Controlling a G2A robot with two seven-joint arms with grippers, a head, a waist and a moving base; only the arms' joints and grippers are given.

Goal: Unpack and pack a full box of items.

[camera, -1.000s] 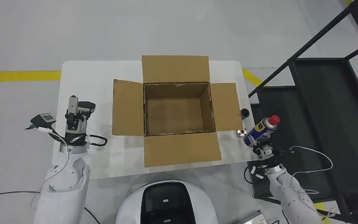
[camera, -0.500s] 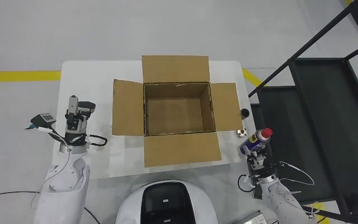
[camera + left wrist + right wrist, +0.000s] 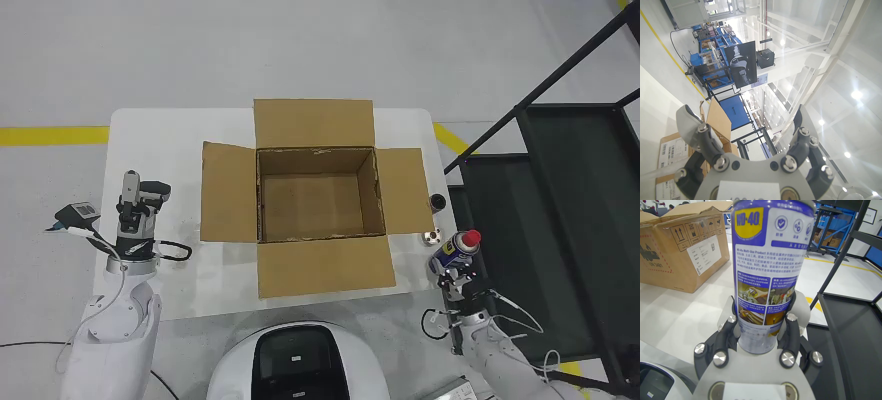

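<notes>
An open cardboard box (image 3: 318, 205) with its four flaps spread stands mid-table; its inside looks bare. My right gripper (image 3: 763, 311) is shut on a blue and yellow spray can (image 3: 768, 262) with a red cap (image 3: 468, 238), held upright near the table's right front corner, right of the box (image 3: 677, 251). My left gripper (image 3: 137, 195) stands open at the table's left side, fingers (image 3: 689, 121) pointing upward with nothing between them; a box flap (image 3: 718, 117) lies beyond it.
A black metal rack (image 3: 540, 230) stands close to the table's right edge. Two small round items (image 3: 437, 201) (image 3: 430, 237) lie on the table right of the box. A small camera on my left wrist juts out past the left edge.
My right gripper has moved down and back toward the robot with the spray can, tipping it more upright. The left arm has kept still.
</notes>
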